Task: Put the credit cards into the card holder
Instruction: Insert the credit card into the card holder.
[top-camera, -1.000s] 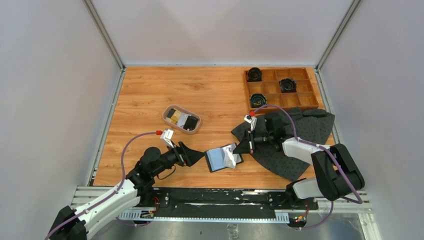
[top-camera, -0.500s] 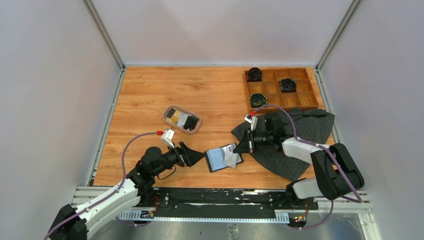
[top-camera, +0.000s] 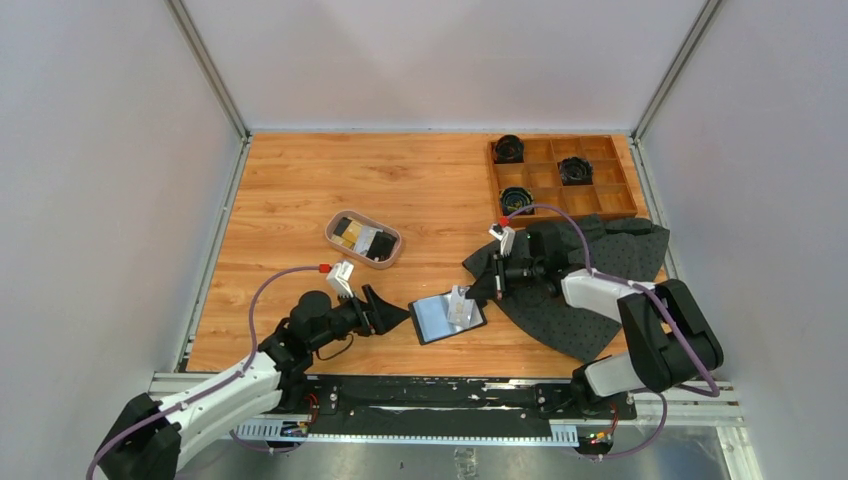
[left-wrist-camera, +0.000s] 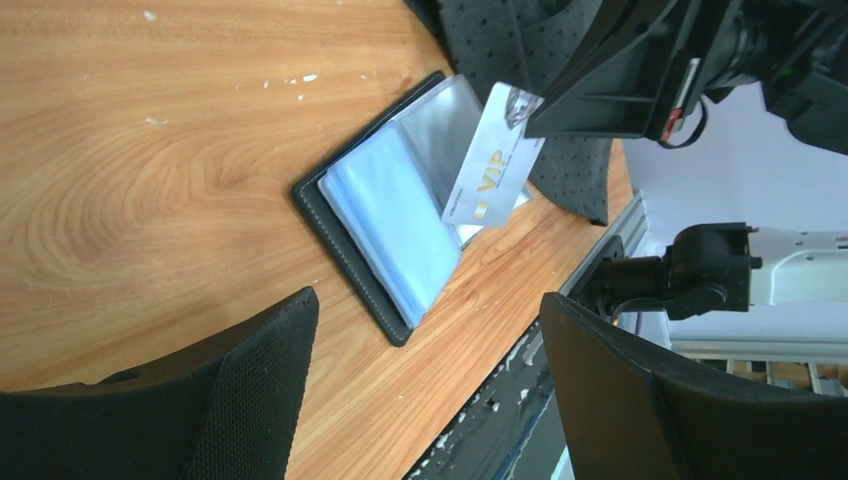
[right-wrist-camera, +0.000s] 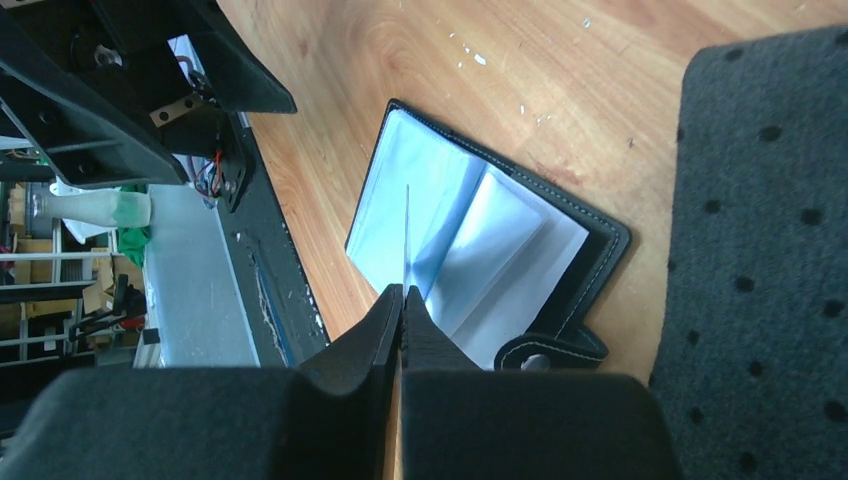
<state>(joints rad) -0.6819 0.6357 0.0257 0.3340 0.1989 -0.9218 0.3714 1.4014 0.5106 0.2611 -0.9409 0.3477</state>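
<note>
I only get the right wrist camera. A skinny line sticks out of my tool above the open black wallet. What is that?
Observer: That line is a white card seen edge-on, pinched in the right tool. The left wrist view shows its face, with gold letters VIP.
Operator: What's on the wallet's other side?
Observer: The left tool, wide open and holding nothing, faces the card holder from the side opposite yours.
Operator: Are there more cards?
Observer: Yes. The top view shows more cards lying in an oval tray beyond the left tool.
</note>
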